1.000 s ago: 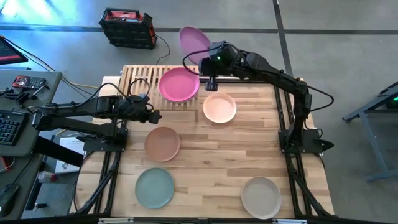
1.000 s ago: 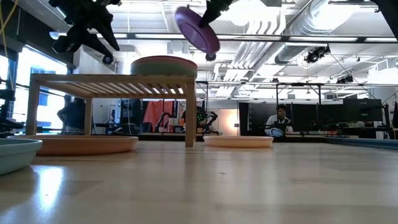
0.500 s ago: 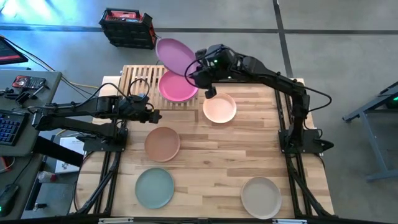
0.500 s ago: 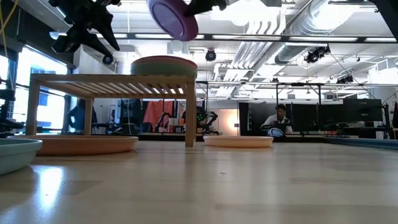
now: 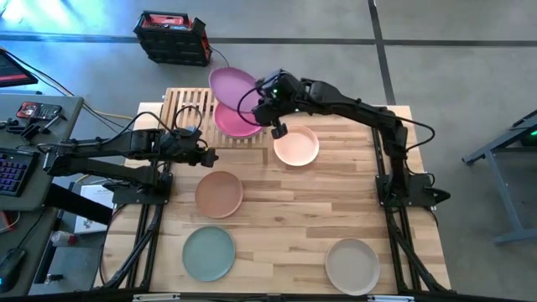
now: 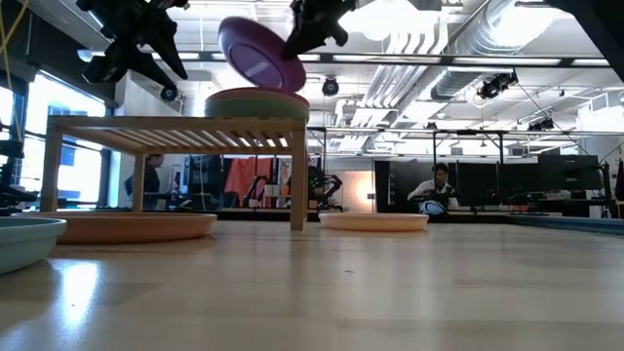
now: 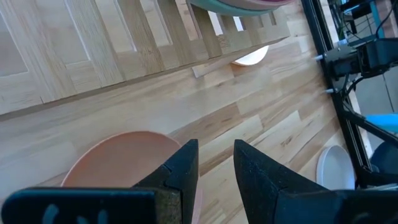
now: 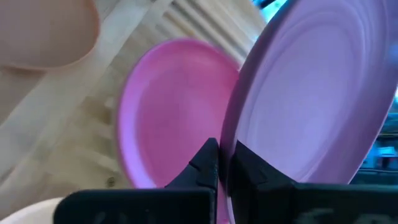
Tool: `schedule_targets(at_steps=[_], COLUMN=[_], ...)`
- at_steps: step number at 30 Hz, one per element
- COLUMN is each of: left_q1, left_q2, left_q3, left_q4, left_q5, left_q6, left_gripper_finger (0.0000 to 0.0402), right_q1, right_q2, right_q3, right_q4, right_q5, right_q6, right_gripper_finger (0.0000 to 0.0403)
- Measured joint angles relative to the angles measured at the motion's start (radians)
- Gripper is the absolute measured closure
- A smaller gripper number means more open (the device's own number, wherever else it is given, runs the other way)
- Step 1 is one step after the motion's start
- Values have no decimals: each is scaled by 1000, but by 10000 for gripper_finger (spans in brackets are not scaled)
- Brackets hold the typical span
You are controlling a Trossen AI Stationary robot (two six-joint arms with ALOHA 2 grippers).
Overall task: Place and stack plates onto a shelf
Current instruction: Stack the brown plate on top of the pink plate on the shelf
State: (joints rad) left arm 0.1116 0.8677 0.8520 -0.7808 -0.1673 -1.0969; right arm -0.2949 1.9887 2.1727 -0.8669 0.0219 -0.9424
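Magenta plate point(image 5: 234, 122) on the shelf point(image 5: 186, 107), half hidden under purple plate point(image 5: 232, 85)

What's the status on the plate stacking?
Right gripper shut on purple plate, tilted above the pink plate on the shelf. Left gripper open, idle. Nothing blocking.

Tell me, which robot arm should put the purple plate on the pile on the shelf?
The right one. Its right gripper is already shut on the tilted purple plate, just above the pink plate on the shelf. The left gripper is open, off by the brown plate.
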Motion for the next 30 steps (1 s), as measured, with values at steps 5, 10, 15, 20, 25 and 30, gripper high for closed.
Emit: schedule_targets(at_steps=[5,10,15,20,25,30], left_q1=[0,0,0,0,0,0], left_q2=[0,1,1,2,2,3], left_q3=[0,0,0,0,0,0], left_q4=[0,-1,-1,-1,-1,0], left_q5=[0,-3,-16,-19,-19,-19], left_q6=[1,2,18,17,17,10], left_gripper_finger=[312,312,312,312,312,312], right_q1=[6,12,16,21,34,37], right_q2=[30,39,39,53,65,69], right_q3=[-1,-1,-1,-1,-1,-1], right_q4=[-67,-108,-107,-139,-154,-154], right_q5=[-2,24,32,45,115,115], right_q6=[-2,-60,-87,-93,-135,-140], right_gripper_finger=[403,403,403,403,403,403])
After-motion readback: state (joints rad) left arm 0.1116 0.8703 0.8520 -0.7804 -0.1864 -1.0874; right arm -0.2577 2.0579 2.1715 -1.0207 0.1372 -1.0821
